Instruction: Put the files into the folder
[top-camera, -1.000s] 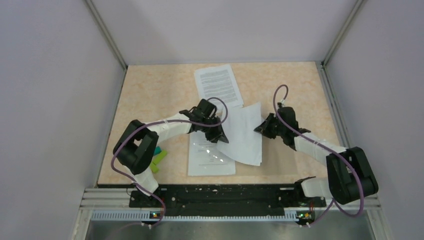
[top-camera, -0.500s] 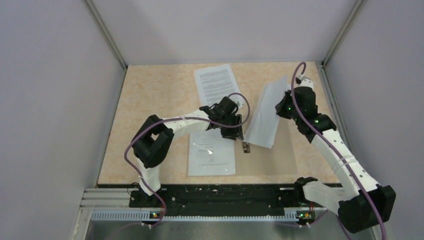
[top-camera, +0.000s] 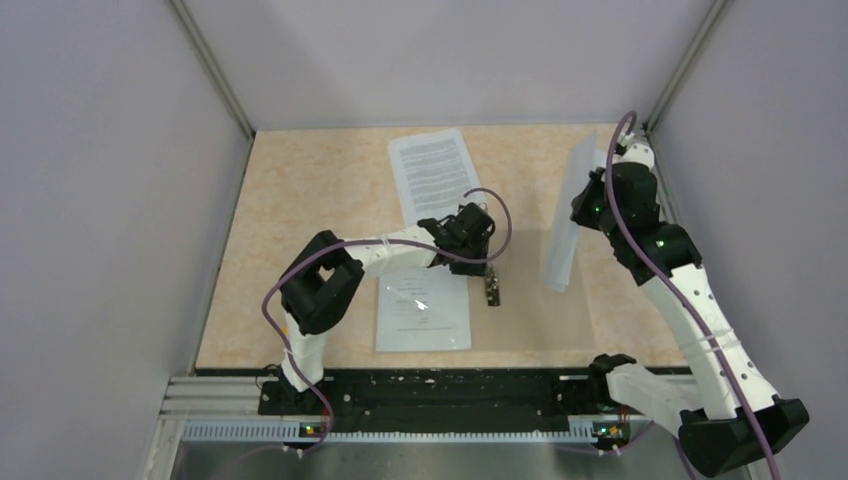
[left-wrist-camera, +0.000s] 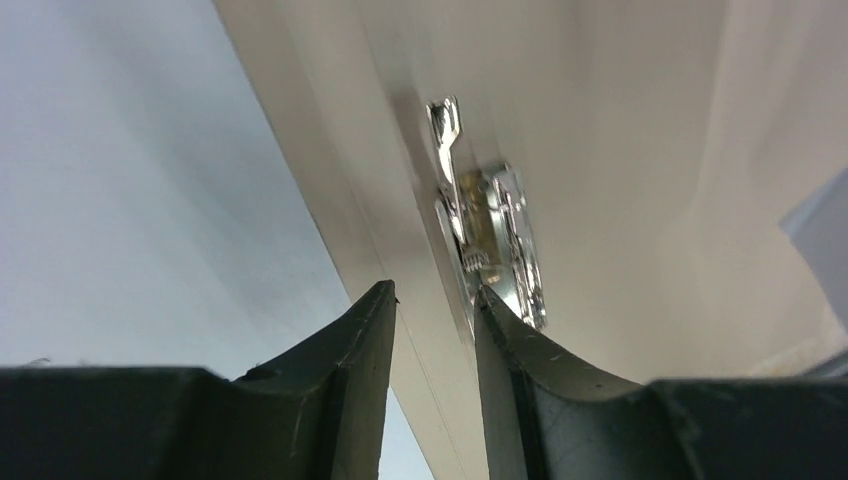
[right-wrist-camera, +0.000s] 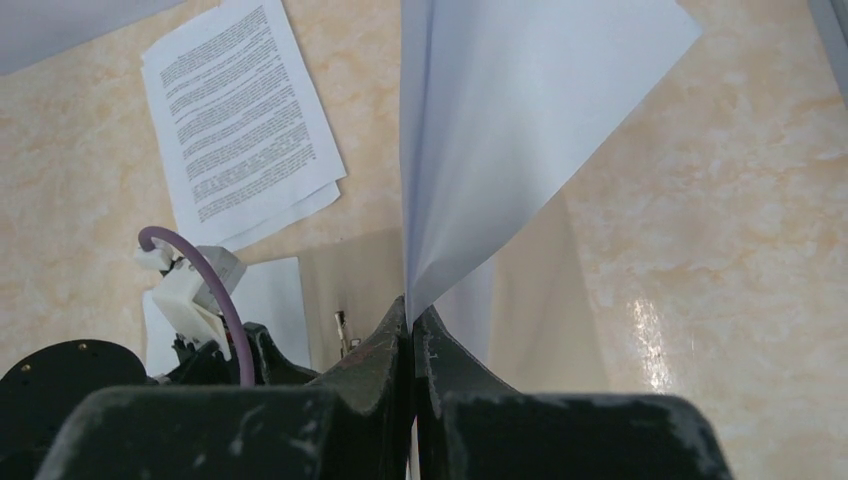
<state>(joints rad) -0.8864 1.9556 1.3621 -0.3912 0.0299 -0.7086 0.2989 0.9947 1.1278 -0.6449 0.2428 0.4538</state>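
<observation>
From where I stood, the filing looked partway done. The right tool was pinched shut on the long edge of a white sheet. It held the sheet high over the far right of the counter, so the page hung almost edge-on, clear of everything below. The folder lay open and flat beneath it and a little to the left, its bare tan inside facing up.

The left tool hovered low at the folder's spine, fingers a little apart, with nothing between them that I could make out. The metal clip lay just ahead, close against one finger. One printed sheet lay flat just left of the clip, though I could not tell whether it lay on the folder's other leaf or on bare counter. More printed pages lay at the far side, close to the folder.

I took the step in hand to be carrying this page over for laying in. The next move would call for the left tool to work the clip while the right arm kept the sheet raised. Paper that limp could buckle or skate, so it wanted a slow, edge-first descent.
</observation>
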